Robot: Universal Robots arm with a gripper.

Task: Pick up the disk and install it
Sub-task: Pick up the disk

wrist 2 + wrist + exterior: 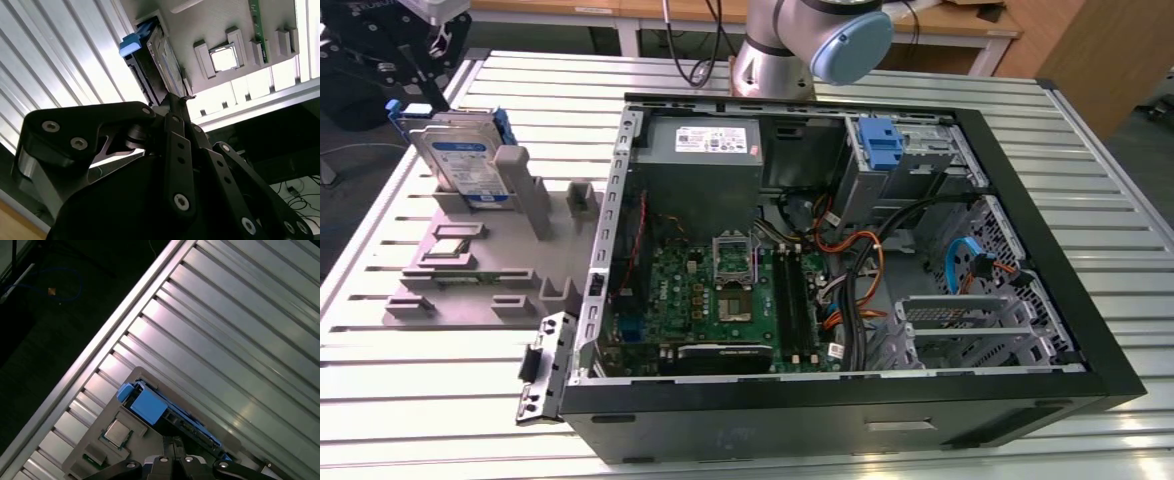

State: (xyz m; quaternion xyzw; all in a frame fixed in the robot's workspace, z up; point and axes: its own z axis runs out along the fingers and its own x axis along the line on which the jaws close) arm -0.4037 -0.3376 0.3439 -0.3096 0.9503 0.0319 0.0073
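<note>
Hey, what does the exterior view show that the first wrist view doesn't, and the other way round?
The exterior view adds the open computer case with its motherboard and the arm's base. The first wrist view adds a blue cable on the dark floor past the table edge. Both show the disk standing on edge in the grey holder on the slatted table.

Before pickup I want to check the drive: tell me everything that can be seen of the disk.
The disk is a flat, silver, metal-looking hard drive with a blue-and-white label on its face and a blue plastic frame around its edges. It stands upright on edge in a slot of the grey holder, which alone appears to touch it. The holder sits on the slatted table at the exterior view's left, outside the open computer case.
</note>
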